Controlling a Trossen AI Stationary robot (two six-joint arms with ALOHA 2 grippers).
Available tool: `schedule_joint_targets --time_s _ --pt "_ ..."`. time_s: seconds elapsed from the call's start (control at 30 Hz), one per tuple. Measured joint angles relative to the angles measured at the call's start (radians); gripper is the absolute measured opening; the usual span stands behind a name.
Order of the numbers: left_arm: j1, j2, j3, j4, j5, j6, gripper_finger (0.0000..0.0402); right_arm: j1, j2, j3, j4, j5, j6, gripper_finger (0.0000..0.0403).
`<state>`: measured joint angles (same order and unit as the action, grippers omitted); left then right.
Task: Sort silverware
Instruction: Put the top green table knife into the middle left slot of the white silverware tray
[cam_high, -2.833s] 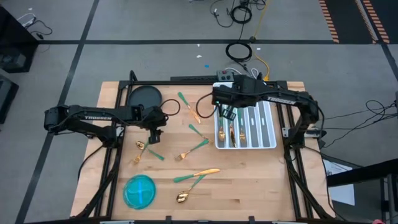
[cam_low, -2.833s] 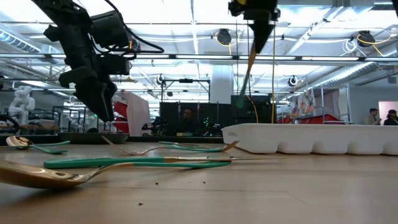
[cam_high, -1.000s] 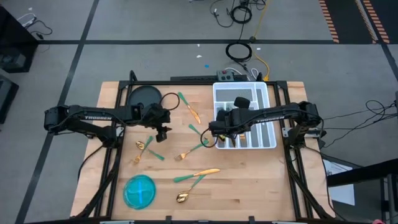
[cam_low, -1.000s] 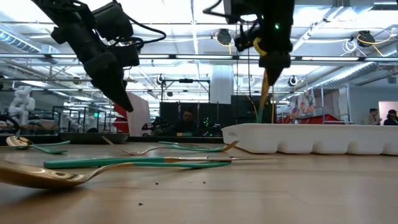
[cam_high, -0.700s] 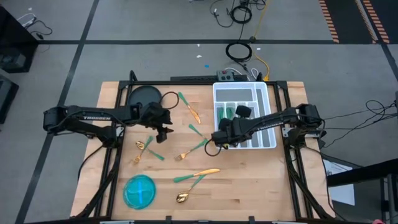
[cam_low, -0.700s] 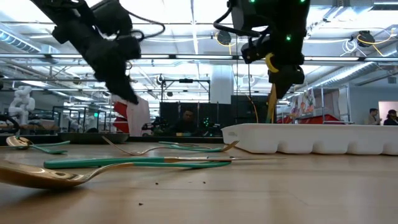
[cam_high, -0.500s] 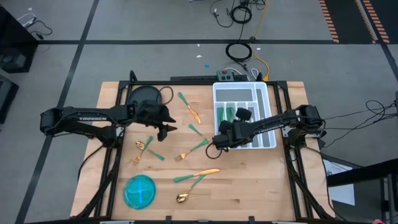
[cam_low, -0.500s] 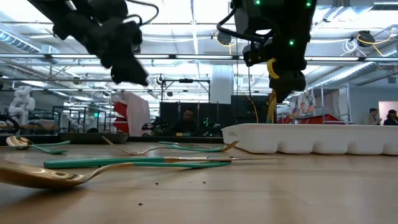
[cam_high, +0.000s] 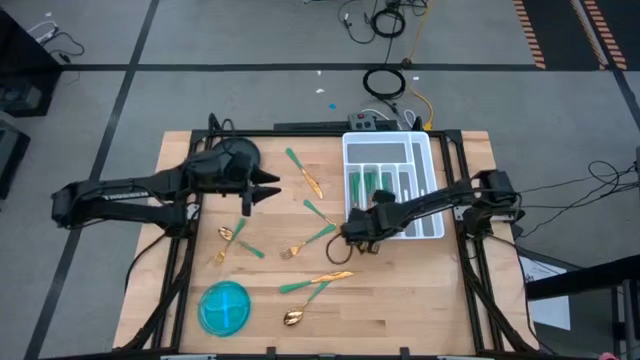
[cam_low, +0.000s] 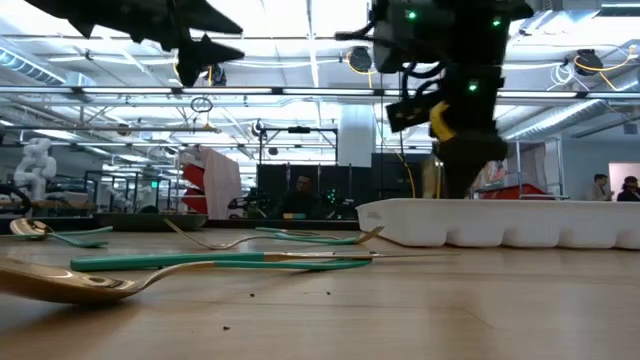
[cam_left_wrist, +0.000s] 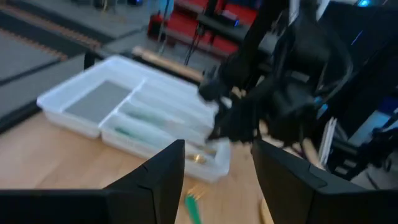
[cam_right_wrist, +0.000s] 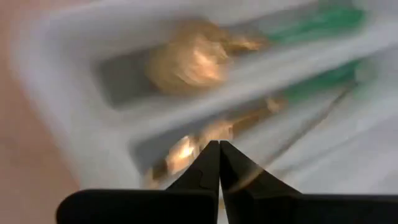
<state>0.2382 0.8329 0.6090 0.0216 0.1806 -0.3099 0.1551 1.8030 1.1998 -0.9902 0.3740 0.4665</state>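
Gold-headed, teal-handled silverware (cam_high: 318, 281) lies scattered on the pale wooden table (cam_high: 400, 300); more rests in the slots of the white plastic tray (cam_high: 424, 148). The right gripper (cam_high: 352, 234), fingers clenched on a piece of silverware, hangs at the tray's near corner. The left gripper (cam_high: 268, 185), fingers spread, hovers above the table.

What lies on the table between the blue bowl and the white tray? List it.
In the high view, between the blue bowl and the white tray lie loose silverware: two crossed pieces, and a gold spoon by the bowl.
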Motion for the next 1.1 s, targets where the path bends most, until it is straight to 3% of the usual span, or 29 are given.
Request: schedule_joint_targets --time_s 0.1,0.5,0.67,0.93,1.1 --pt "0.0 -0.033 0.001 0.017 0.0 -0.007 0.0197 -0.003 -0.005 -0.019 0.056 -0.077 -0.049 0.0001" --pt "-0.001 -0.064 0.0 0.019 0.0 -0.018 0.0197 -0.011 -0.005 -0.028 0.083 -0.074 -0.055 0.0001" --pt "-0.001 -0.064 0.0 0.024 0.02 -0.017 0.0197 -0.011 -0.025 -0.028 0.108 -0.162 -0.071 0.0001" --pt "-0.001 -0.063 0.0 0.022 0.128 0.012 0.0197 -0.027 -0.12 -0.028 0.082 -0.174 -0.057 0.0004" --pt "-0.001 -0.052 0.0 0.018 0.16 0.047 0.0197 -0.054 -0.229 -0.028 0.079 -0.19 0.023 0.0035"
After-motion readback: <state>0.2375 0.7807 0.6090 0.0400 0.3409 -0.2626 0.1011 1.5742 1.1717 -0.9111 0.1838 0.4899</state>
